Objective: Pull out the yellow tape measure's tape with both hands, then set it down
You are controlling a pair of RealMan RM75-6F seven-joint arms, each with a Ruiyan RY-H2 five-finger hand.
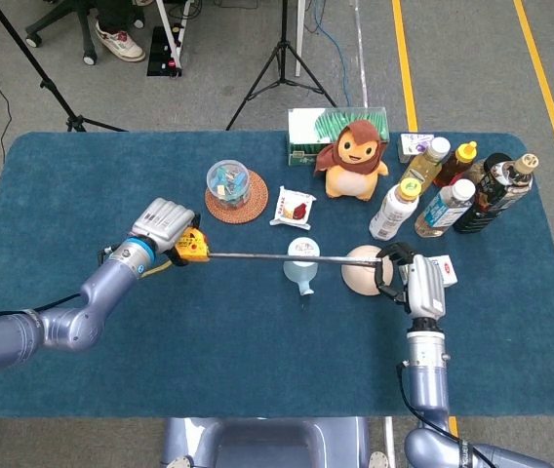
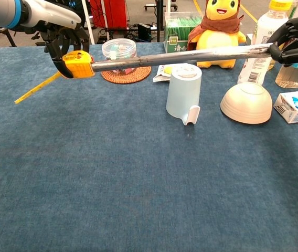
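The yellow tape measure case (image 1: 190, 247) (image 2: 77, 64) hangs above the table's left half, and my left hand (image 1: 161, 225) (image 2: 61, 41) grips it from above. Its grey tape (image 1: 287, 257) (image 2: 180, 55) runs out straight to the right, passing over an upturned light-blue cup (image 1: 301, 264) (image 2: 183, 93). My right hand (image 1: 406, 276) (image 2: 297, 39) pinches the tape's far end above a beige upturned bowl (image 1: 360, 269) (image 2: 246, 102). A thin yellow strap (image 2: 36, 88) trails down-left from the case.
A clear jar on a woven coaster (image 1: 230, 187) (image 2: 119, 52), a snack packet (image 1: 294, 208), a plush toy (image 1: 352, 156) and several bottles (image 1: 457, 190) stand at the back. A milk carton (image 2: 297, 105) lies right of the bowl.
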